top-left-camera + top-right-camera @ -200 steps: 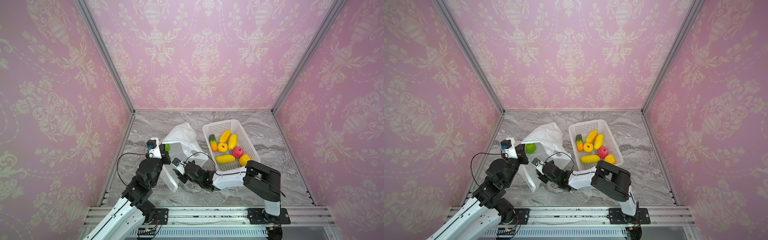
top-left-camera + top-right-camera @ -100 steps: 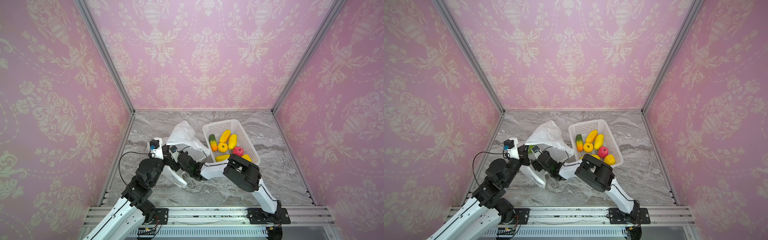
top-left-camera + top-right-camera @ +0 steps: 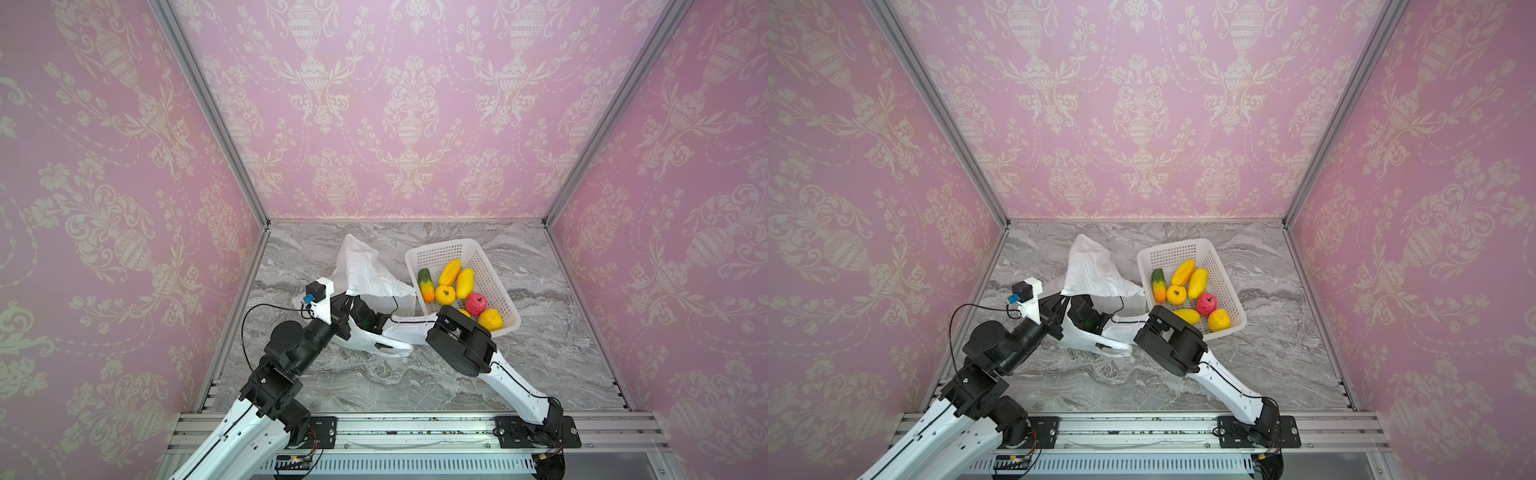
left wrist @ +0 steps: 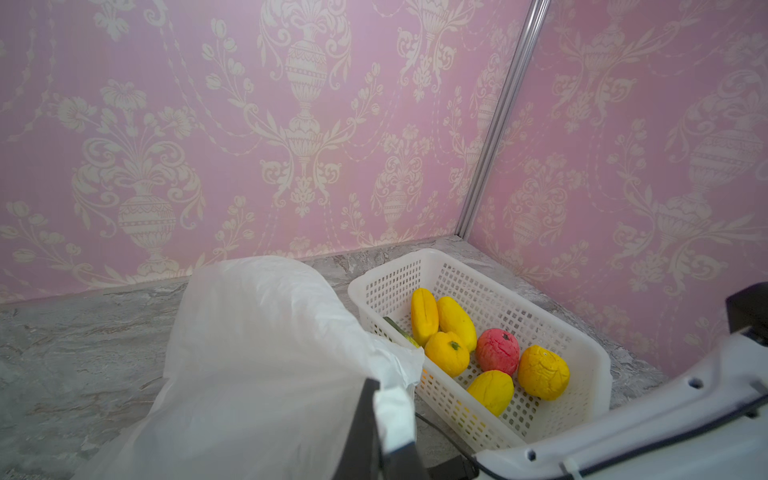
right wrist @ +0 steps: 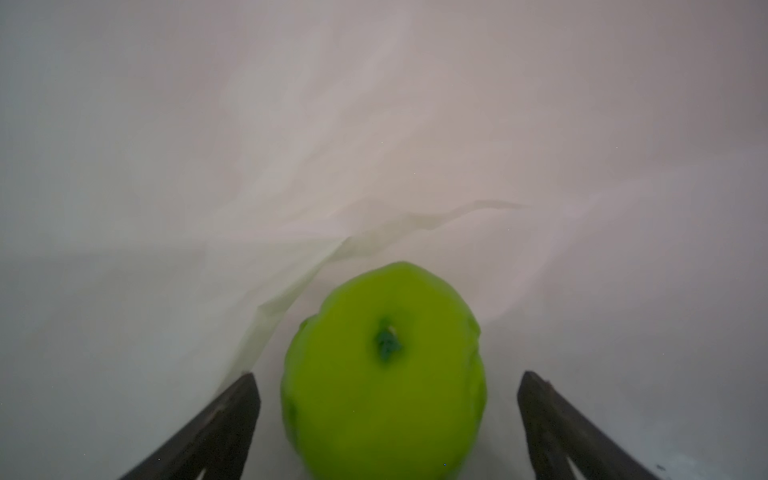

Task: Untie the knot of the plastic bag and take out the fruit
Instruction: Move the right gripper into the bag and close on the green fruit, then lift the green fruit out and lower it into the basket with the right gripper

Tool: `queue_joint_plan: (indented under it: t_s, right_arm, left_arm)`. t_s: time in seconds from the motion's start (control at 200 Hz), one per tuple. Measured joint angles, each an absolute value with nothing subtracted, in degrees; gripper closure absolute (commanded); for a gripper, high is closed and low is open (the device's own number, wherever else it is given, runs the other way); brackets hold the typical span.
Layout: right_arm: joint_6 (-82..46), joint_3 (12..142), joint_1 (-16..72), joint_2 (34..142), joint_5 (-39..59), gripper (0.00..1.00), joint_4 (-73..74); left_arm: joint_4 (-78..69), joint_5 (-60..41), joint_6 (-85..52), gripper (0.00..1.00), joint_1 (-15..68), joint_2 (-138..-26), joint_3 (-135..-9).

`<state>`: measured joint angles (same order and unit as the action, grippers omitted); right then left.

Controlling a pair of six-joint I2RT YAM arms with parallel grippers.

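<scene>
The green fruit [image 5: 382, 374] lies inside the plastic bag [image 3: 365, 270], between our right jaws, which stand apart. Closing now, we may catch film or squirt it deeper; our left jaws, clamped on the bag's rim, might slip.

The thin translucent white plastic bag [image 3: 365, 270] is crinkled and faintly shiny. Between the right tool's [image 5: 386, 376] matt dark fingers [image 5: 224, 424], the round green toy fruit [image 5: 382, 353] looks smooth. Away from the tool, the rigid white perforated plastic basket [image 3: 440, 254] looks satiny, and the grey veined stone-look surface [image 3: 415, 382] looks polished.
</scene>
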<state>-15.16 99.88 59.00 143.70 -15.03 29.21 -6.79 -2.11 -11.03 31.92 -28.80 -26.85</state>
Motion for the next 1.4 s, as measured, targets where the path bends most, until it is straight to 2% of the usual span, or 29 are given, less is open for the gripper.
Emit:
queue_joint_plan:
  t_s: [0.245,0.385,0.55,0.801,1.006,1.176,1.316,1.401]
  right_arm:
    - [-16.56,98.65,59.0,143.41,-16.03,0.37,28.62]
    - [-16.38,87.59,59.09,136.75,-16.6,0.47,31.46]
    - [-16.36,73.25,59.72,126.39,-17.63,0.54,35.9]
    - [-15.81,56.62,62.87,111.94,-18.06,0.58,44.4]
    - [-14.09,48.51,65.54,103.79,-18.5,0.6,47.66]
    - [-11.46,42.61,65.65,92.14,-22.68,0.59,46.85]
    - [-10.02,42.46,63.55,84.12,-29.65,0.6,42.61]
    - [-11.6,43.29,58.41,82.04,-31.81,0.6,37.04]
  left_arm:
    - [-6.74,-0.08,-11.0,1.0,31.92,-29.04,-26.85]
    - [-6.33,5.52,-10.98,1.0,31.92,-31.31,-27.0]
    - [-5.08,12.88,-10.98,1.0,31.92,-34.76,-27.99]
    - [-4.23,20.1,-10.98,1.0,31.66,-35.79,-28.47]
    - [-4.21,22.44,-10.98,1.0,31.59,-36.67,-28.47]
    - [-4.54,23.16,-10.98,1.0,31.22,-41.3,-29.36]
    - [-6.48,23.7,-10.98,1.0,29.56,-47.92,-31.2]
    - [-6.85,22.85,-11.27,1.0,26.74,-52.73,-33.15]
